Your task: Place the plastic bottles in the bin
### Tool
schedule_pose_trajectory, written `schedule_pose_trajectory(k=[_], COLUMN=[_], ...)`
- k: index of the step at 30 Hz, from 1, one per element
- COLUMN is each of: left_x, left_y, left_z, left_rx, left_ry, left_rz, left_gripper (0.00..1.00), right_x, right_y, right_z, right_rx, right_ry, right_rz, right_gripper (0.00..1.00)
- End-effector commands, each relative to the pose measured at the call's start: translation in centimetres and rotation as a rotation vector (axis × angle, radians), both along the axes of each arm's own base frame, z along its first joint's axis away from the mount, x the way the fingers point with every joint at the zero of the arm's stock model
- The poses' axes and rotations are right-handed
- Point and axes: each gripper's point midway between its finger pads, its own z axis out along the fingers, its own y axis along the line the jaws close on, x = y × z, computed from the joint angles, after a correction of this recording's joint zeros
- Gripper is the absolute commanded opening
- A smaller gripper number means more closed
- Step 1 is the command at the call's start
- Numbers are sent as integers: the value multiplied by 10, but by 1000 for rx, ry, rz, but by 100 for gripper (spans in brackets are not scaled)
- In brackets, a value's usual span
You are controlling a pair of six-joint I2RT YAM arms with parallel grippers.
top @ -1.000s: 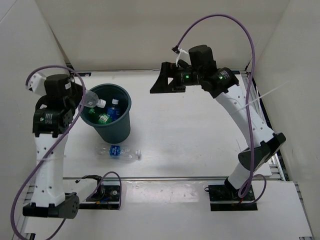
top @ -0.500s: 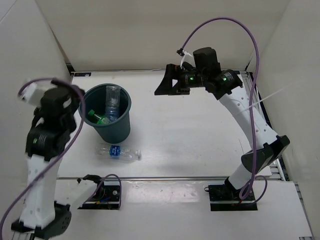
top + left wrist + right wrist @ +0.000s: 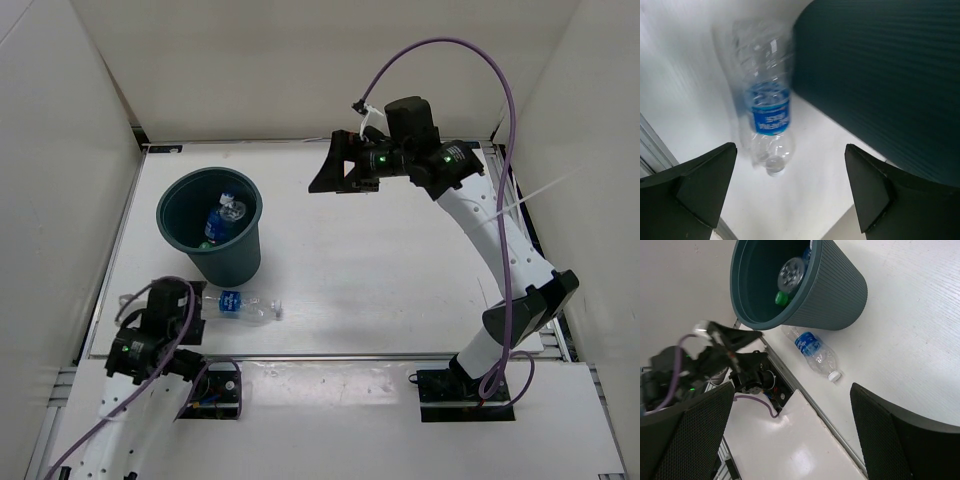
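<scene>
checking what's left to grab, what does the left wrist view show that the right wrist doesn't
Only the left wrist: a closer, blurred look at the loose bottle past its open jaws. Only the right wrist: the bin's inside, with a clear bottle and green cap, plus the left arm. Both: that bottle lying on the table beside the bin's ribbed wall.

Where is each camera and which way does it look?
Top: above, behind the arms, looking down on table, bin, both arms.
Left wrist: low on the left gripper, facing the lying bottle beside the bin; own fingers show.
Right wrist: high on the right gripper, looking into the bin; own fingers show.
Shared: all see that bottle and the bin.
</scene>
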Motion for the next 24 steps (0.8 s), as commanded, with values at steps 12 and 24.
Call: schedule_pose_trajectory(k=[12, 24], left_x=[54, 33], left_y=[-47, -63], left_z=[-66, -129], left_rx=[-293, -335], left_ry=[-78, 132], left_rz=[21, -37], left_gripper=[100, 95], right_x=[-9, -1], right_y=[-19, -30], right_z=[18, 16], right_rx=[41, 42], right_ry=[-56, -39], right_rz=[3, -31], right_gripper=[100, 100])
